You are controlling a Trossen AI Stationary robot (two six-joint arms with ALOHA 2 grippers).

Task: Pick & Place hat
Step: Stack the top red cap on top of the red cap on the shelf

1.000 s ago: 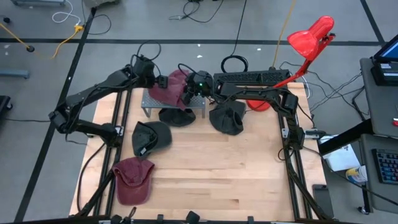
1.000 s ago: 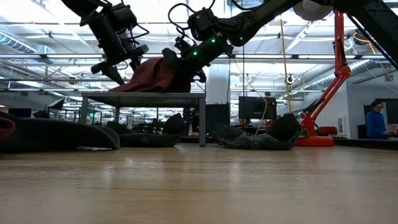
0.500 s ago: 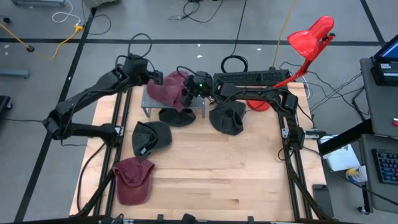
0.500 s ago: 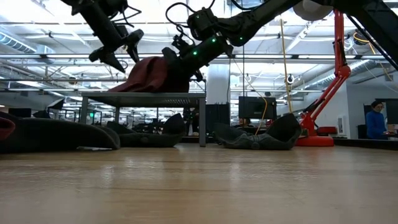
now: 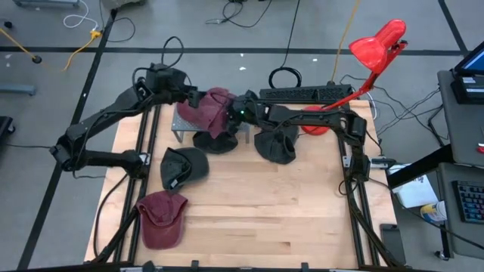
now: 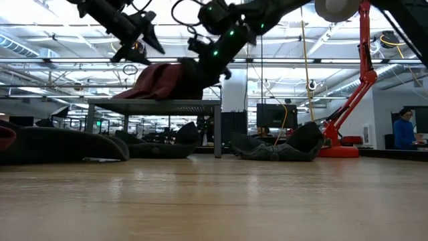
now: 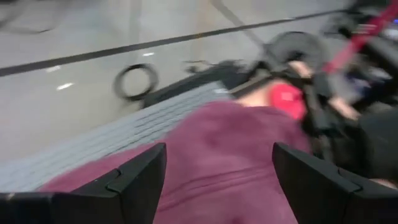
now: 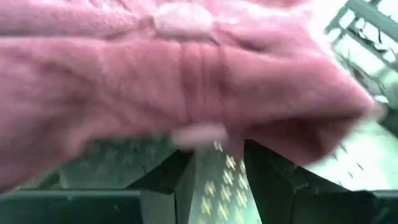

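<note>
A maroon hat (image 5: 212, 111) lies with its underside on a small grey mesh rack (image 5: 181, 125) at the table's far side; in the low view the maroon hat (image 6: 160, 82) spreads over the rack top (image 6: 154, 102). My left gripper (image 6: 137, 33) hangs open above the hat's left part, clear of it; in its wrist view the left gripper (image 7: 217, 180) has one finger on either side of the hat (image 7: 217, 149). My right gripper (image 5: 236, 113) is open at the hat's right edge. My right gripper (image 8: 217, 171) comes slanting down from the table's right at the hat's right edge (image 8: 292, 118). Its fingers (image 8: 168, 180) lie just under that edge, with only the rack mesh showing in the gap between them. I cannot tell whether they touch the hat.
Other hats lie around: a dark one under the rack (image 5: 215, 141), a dark one to its right (image 5: 276, 143), a dark green one (image 5: 181, 166) and a second maroon one (image 5: 161, 217) nearer the left edge. A red lamp (image 5: 378, 45) stands at the far right.
My left gripper has risen from the hat's left side, ending clear above it. My right gripper's wrist has turned a little while staying at the hat's right edge. The hat has stayed on the rack.
</note>
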